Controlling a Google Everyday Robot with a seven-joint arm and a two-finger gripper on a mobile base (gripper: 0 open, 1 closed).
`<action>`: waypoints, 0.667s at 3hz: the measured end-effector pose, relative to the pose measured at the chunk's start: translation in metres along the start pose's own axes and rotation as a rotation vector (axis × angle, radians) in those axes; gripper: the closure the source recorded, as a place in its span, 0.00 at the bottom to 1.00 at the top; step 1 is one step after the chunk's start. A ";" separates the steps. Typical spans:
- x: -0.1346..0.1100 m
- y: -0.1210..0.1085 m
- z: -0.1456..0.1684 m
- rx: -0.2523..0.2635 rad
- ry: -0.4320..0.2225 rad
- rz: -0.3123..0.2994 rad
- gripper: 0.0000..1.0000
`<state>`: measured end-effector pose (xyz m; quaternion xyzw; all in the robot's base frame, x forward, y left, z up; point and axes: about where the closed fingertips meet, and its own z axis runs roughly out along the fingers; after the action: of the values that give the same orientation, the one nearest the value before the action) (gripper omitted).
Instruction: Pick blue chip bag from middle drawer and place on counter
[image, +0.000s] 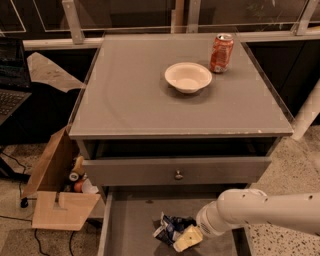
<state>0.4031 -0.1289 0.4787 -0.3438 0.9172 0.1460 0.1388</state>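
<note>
Grey matte counter takes up most of the view, w/ a white bowl and an orange-red soda can toward its back right. Below it the knob-front drawer sits slightly out, and under that the middle drawer is pulled open, flat grey floor showing. The white arm reaches in from the right, low over the drawer. The blue chip bag lies crumpled on the drawer floor, roughly centre, near the bottom edge of view. The gripper is right at the bag's front-right side, apparently touching it.

Step in hand, as I read it: the pick, i.e. approach/grasp at the bag, nothing lifted yet. Next move prob. needs a firm hold on the foil, then a straight lift clear of the drawer walls and the knob-front drawer above before swinging up to the counter; free space left of the bowl looks like the spot.

Hard to make out: the gripper's hold. Only a pale yellowish part shows beside the bag, so open vs. closed, can't tell. The drawer's front is cut off at the frame bottom; the arm's bulk hides the drawer's right wall.
</note>
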 end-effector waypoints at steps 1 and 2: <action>0.003 -0.007 0.018 -0.008 0.003 0.030 0.00; 0.004 -0.011 0.031 0.009 -0.002 0.058 0.00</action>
<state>0.4125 -0.1276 0.4470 -0.3165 0.9272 0.1461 0.1369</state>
